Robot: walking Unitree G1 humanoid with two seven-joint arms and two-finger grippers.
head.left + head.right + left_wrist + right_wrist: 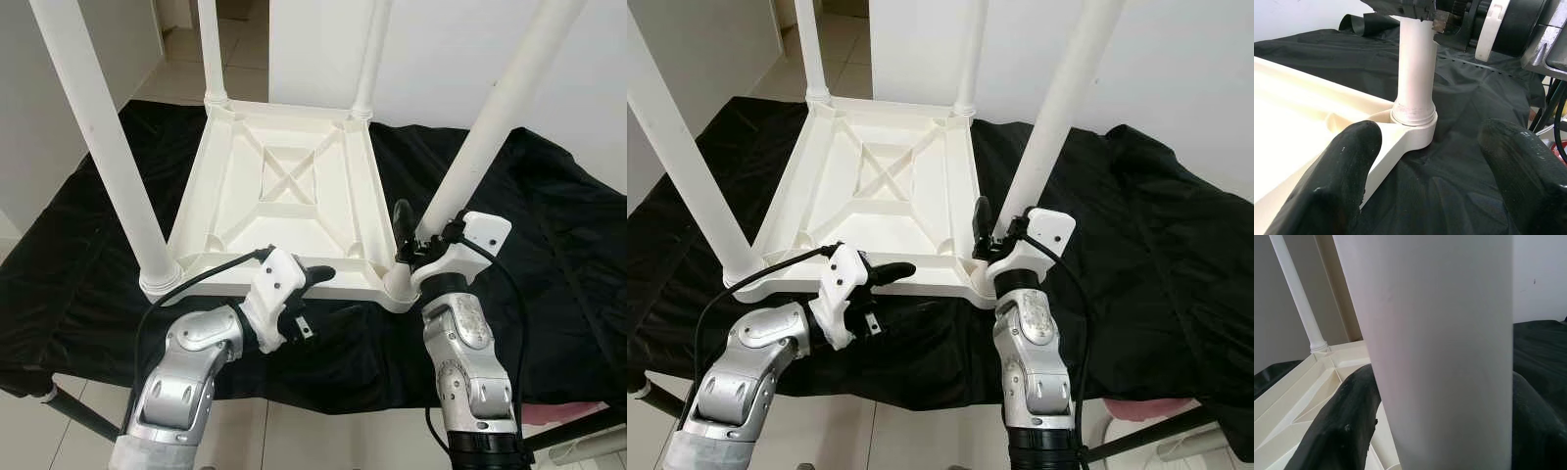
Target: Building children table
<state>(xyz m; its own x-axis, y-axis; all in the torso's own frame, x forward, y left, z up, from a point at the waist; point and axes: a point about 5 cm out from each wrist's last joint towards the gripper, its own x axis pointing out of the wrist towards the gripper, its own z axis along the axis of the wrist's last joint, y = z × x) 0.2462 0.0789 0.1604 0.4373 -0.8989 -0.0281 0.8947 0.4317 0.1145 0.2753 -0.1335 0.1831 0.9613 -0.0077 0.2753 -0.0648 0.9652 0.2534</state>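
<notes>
Four white legs standing upright from the corners of an inverted white children's table point(279, 201), ribbed underside facing up. Positioned on a black cloth point(549, 245) draped over the supporting tabletop, near the robot-side edge.

Near-right leg point(495, 122): seated in the near-right corner socket point(1413, 120), leaning slightly outward toward the right. Near-left leg point(98, 137): seated in the near-left corner socket. Far-left leg point(211, 49) and far-right leg point(372, 54): seated at the far corners.

Right claw point(419, 235): held roughly level beside the near-right corner, fingers pinching the near-right leg just above its socket. One black finger point(402, 223) visible on the inner side of the leg; in the right wrist view, dark fingers point(1337, 431) on both sides of the white tube, pressed against it.

Left claw point(318, 276): lying roughly level along the near rim of the children's table, pointing toward the near-right corner. Fingers spread, holding nothing; in the left wrist view, one fingertip point(1342, 171) over the table rim, the other over the black cloth. Contact with the rim possibly present, not confirmable from these views.

Tiled floor point(196, 69) beyond the cloth, white wall point(470, 39) behind.
</notes>
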